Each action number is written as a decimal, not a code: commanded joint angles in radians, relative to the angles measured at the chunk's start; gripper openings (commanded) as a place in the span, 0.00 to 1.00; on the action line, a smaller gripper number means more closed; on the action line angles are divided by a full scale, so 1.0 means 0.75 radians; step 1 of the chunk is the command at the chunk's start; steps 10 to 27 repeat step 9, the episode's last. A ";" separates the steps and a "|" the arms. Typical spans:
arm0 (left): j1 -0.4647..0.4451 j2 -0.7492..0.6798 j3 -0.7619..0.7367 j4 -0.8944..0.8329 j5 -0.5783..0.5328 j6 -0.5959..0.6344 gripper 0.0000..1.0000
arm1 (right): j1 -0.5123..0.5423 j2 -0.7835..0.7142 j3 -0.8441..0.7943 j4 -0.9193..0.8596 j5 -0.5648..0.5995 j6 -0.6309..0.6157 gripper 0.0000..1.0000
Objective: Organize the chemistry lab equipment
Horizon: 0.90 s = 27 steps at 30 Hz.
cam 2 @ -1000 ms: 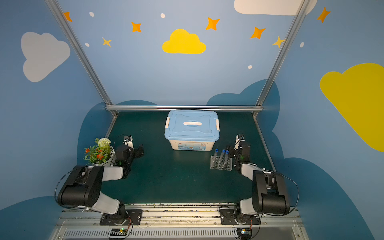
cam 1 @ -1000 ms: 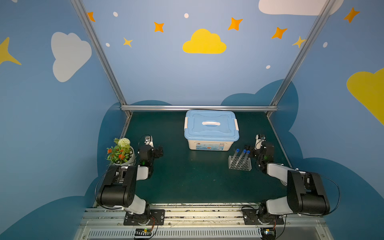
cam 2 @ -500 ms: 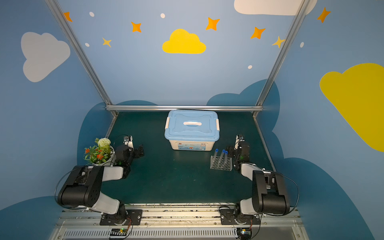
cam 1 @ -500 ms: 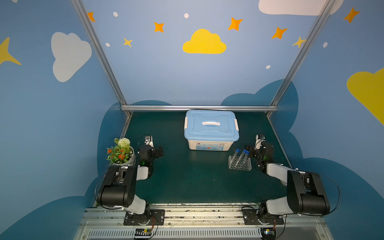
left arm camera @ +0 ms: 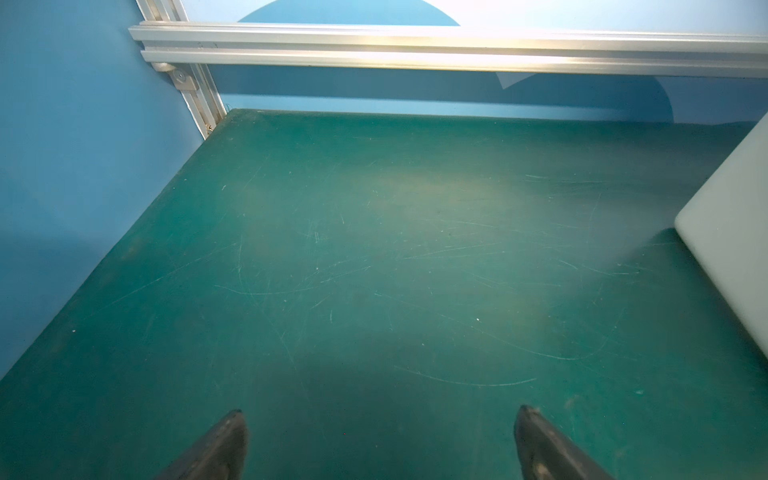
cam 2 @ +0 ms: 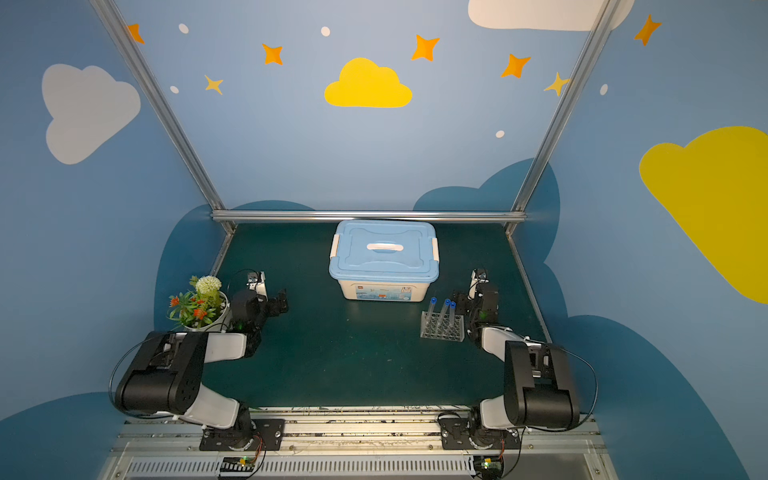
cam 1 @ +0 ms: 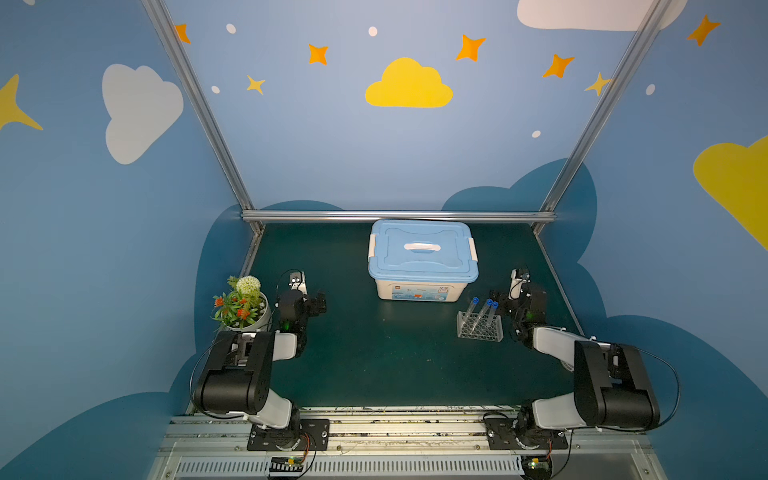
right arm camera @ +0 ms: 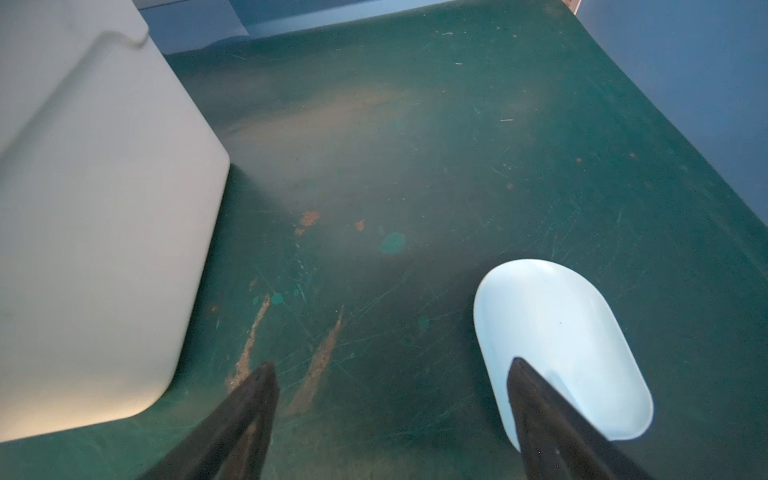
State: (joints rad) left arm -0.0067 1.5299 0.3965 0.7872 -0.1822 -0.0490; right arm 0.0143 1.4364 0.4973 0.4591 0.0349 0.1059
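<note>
Left edge: potted plant (cam 1: 241, 305) close to the side wall, touching or just beside the left arm; cannot tell which. Left pincer (cam 1: 318, 301) hangs low over the bench (cam 1: 374, 353), released and holding nothing; in the left wrist view its tips (left arm camera: 232, 419) stand wide apart over bare green surface.

Centre back: lidded bin (cam 1: 422, 257) near the back rail (cam 1: 399, 216). It blocks a straight line between the pincers further back. Open green surface lies in front of it, between the two arms.

Right: clear rack (cam 1: 480, 326) in front of the bin's right corner, apart from it, with three blue-capped test tubes (cam 1: 484, 313) tilted in it. Right pincer (cam 1: 505, 301) is just beside the rack, released; contact cannot be told. The right wrist view shows a pale blue scoop-shaped piece (right arm camera: 557, 332) lying under one fingertip, and the bin wall (right arm camera: 83, 249) close by.

Versus one second earlier: plant, bin, rack, tubes and both arms unchanged
</note>
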 commanded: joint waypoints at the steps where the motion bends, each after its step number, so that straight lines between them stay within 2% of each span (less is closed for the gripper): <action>1: 0.005 0.008 0.005 0.022 0.013 0.004 1.00 | 0.015 0.021 0.031 -0.005 0.021 -0.015 0.86; 6: 0.006 0.008 0.005 0.024 0.012 0.004 1.00 | 0.014 0.016 0.030 -0.004 0.015 -0.016 0.86; 9: 0.006 0.006 0.005 0.025 0.012 0.004 1.00 | 0.012 0.028 0.045 -0.020 -0.044 -0.048 0.87; 27: 0.006 0.006 0.005 0.025 0.012 0.004 1.00 | 0.012 0.028 0.045 -0.020 -0.044 -0.048 0.87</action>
